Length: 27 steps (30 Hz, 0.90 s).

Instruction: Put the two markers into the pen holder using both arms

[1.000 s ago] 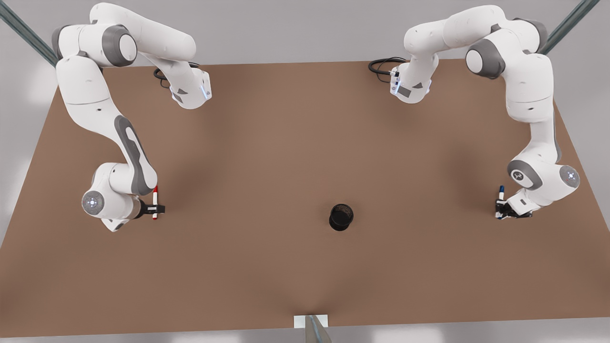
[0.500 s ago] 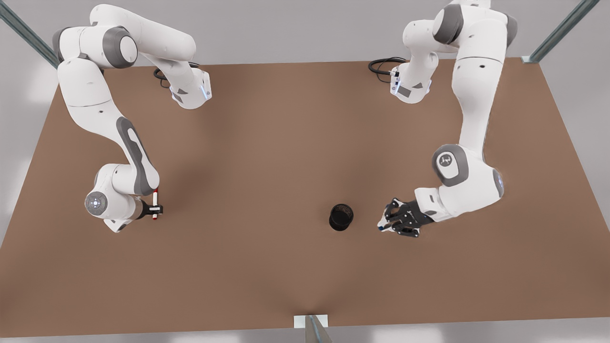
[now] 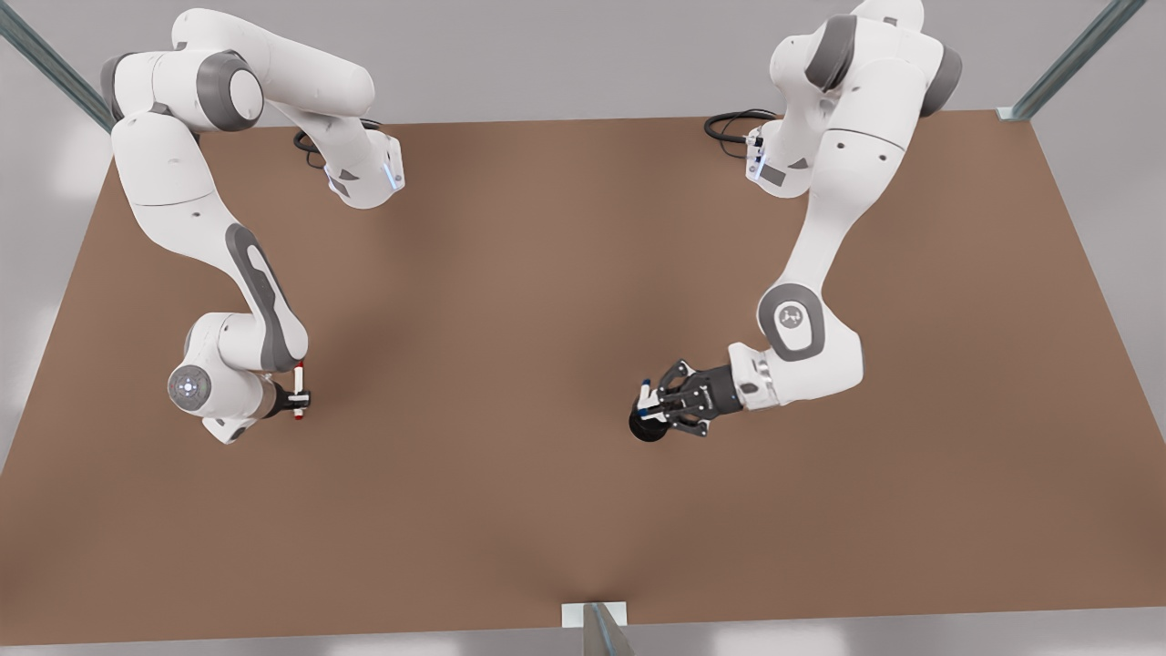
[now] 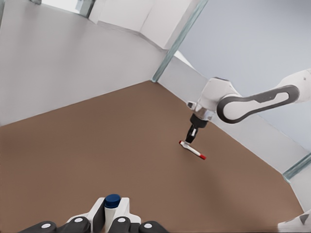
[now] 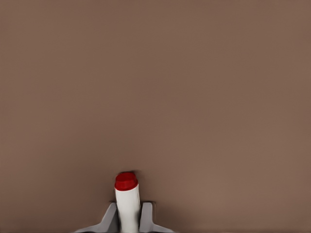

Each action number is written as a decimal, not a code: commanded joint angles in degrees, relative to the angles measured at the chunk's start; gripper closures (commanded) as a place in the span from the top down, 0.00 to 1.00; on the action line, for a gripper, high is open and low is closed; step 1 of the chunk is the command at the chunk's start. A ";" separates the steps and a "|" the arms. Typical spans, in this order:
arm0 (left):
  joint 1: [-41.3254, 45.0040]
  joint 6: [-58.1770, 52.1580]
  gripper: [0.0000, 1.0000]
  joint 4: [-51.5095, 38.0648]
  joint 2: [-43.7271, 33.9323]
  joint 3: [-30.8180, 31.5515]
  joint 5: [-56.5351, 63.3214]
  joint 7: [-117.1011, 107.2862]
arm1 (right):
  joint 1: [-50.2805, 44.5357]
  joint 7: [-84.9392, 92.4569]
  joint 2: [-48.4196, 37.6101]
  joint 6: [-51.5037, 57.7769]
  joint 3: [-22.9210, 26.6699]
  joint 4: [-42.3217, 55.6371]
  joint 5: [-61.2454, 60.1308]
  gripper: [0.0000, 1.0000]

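Note:
The blue marker [image 3: 645,392] stands nearly upright in my left gripper [image 3: 649,401], which is shut on it directly over the black pen holder [image 3: 646,430]. The holder is partly covered by the gripper, right of centre in the front view. In the left wrist view the blue marker's cap [image 4: 112,200] pokes up between the left gripper's [image 4: 111,209] fingers. At the front view's left, my right gripper [image 3: 298,398] is shut on the red marker [image 3: 298,375], just above the table. The right wrist view shows the red marker [image 5: 127,196] end-on in the right gripper [image 5: 127,213].
The brown table [image 3: 510,255] stretches wide between the two arms. Black cables [image 3: 729,126] coil by the arm bases at the back edge. A metal post and white bracket [image 3: 597,618] sit at the middle of the front edge.
My left arm swung from the front view's right edge to above the pen holder, carrying the blue marker. The red marker in my right gripper has hardly moved.

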<state>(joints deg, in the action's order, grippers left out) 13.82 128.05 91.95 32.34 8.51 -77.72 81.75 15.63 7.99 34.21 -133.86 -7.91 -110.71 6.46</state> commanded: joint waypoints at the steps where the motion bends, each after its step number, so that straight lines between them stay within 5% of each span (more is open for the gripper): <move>1: -0.47 -1.58 0.21 -0.10 0.00 -0.07 -0.59 35.50 | -0.07 0.44 -0.19 -0.09 0.00 0.14 0.14 0.30; 10: -0.38 -1.14 0.21 -1.86 2.99 -0.07 -1.29 39.28 | -0.25 -0.78 -7.66 12.21 -4.92 7.43 0.14 0.22; 19: -0.29 -0.43 0.21 -1.77 7.03 0.20 -2.87 44.20 | -0.42 -7.64 -11.88 14.24 -21.62 16.49 0.14 0.22; 20: -0.55 -1.13 0.37 -1.25 6.68 0.20 -2.70 42.89 | -0.42 -7.64 -11.71 14.06 -22.94 17.46 0.14 0.22; 21: -0.99 -3.42 1.00 -1.33 5.54 0.02 -2.34 40.33 | -1.91 -7.82 -11.53 13.80 -23.21 18.51 0.05 0.22; 25: -7.14 -14.84 1.00 -0.72 4.40 -1.12 5.56 37.44 | -7.81 -13.97 -11.53 9.67 -24.61 20.62 0.05 0.22; 27: -13.64 -24.33 1.00 -8.09 2.73 -1.04 21.46 13.12 | -8.07 -14.67 -11.45 2.56 -28.04 20.62 0.05 0.22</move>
<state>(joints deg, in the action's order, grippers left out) 2.11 116.50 85.74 35.74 7.42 -67.97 110.47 7.67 3.50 22.81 -124.58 -34.91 -90.21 5.89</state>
